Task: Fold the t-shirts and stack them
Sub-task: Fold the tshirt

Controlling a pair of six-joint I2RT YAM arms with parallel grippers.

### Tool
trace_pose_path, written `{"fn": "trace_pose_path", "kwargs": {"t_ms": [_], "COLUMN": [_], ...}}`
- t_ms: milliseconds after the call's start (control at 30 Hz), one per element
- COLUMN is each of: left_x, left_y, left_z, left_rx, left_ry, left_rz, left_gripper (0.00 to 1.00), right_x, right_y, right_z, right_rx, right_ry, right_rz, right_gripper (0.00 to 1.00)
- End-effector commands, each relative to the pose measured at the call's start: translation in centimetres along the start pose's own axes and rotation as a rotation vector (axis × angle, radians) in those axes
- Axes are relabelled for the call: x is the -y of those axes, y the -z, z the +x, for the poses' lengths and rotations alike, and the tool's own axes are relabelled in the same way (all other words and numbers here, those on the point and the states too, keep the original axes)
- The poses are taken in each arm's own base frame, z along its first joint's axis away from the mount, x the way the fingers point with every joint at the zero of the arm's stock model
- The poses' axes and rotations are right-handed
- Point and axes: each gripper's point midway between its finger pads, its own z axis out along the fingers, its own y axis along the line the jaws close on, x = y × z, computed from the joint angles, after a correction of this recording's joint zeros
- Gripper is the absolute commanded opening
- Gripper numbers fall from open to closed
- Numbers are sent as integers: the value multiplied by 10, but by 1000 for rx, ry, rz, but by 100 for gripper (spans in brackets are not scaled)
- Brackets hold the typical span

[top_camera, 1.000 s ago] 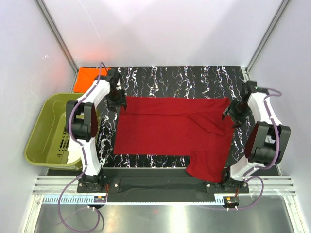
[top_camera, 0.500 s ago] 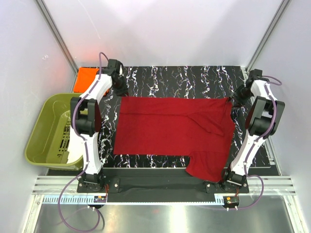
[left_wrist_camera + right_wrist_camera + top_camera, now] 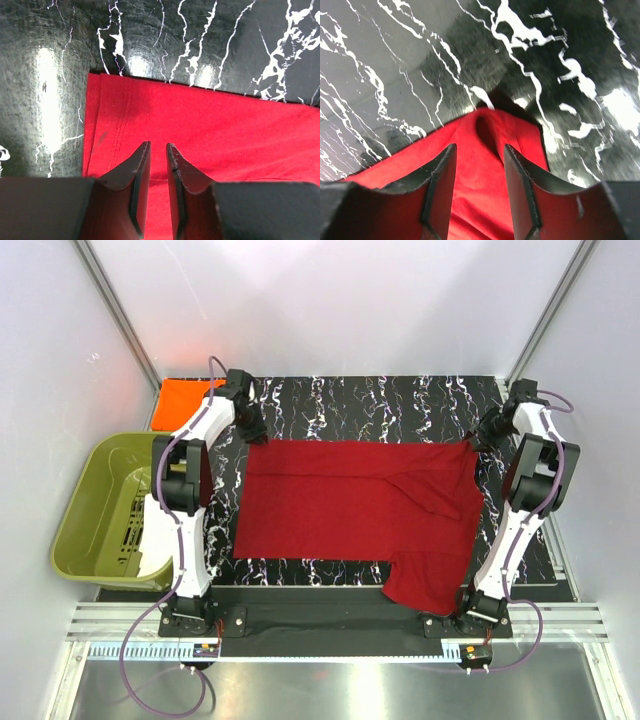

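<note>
Black marbled table (image 3: 380, 400) held the crimson t-shirt (image 3: 350, 505) spread flat mid-table, one sleeve reaching over the near edge. Olive tub (image 3: 90, 530) sat off the left side, and the orange t-shirt (image 3: 180, 400) lay at the far left corner (partly behind the arm). Left gripper (image 3: 157, 145) sat on the shirt's far left corner with jaws nearly together; couldn't tell if cloth was pinched. Right gripper (image 3: 479, 147) stood parted astride the puckered far right corner, gripping nothing. Risk: if only one corner got caught, the lift would skew the fold, and the sleeve could drag.
</note>
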Motion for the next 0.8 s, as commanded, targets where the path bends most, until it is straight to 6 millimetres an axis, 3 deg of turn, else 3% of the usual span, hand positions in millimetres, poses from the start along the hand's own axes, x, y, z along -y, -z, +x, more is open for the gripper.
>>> {"fn": "trace_pose_path", "kwargs": {"t_ms": [0,133,267,333,500,533,567,633,667,733,767], "left_x": [3,0,-6,-9,-8,-8,-8,-3,-1,5,8], "left_y": [-7,-15,-24,-28,-40,-45,-46,-44,-41,-24,-16], "left_z": [-6,-4,-2,-3,-11,-10,-12,-17,-20,-25,-27], "left_rx": [8,-5,-24,-30,-36,-44,-40,-31,-23,1,17], "left_ry": [22,33,55,73,104,107,108,104,98,78,71], "left_rz": [35,32,23,19,33,33,34,44,47,42,41], "left_gripper": [23,23,23,23,22,22,22,22,22,29,35], "right_x": [-14,-18,-14,-13,-22,-32,-28,-30,-31,-38,-31], "right_y": [-8,-14,-18,-17,-27,-22,-35,-36,-28,-10,8], "right_z": [-12,-19,-39,-51,-88,-100,-93,-95,-97,-102,-96], "right_rx": [14,23,74,115,216,245,199,178,171,182,170], "right_ry": [8,2,-1,-3,-9,1,-13,-23,-35,-35,-49], "right_rz": [-54,-66,-22,0,-20,-49,-47,-38,-19,-20,43], "right_gripper": [49,38,9,0,0,0,1,12,27,35,47]}}
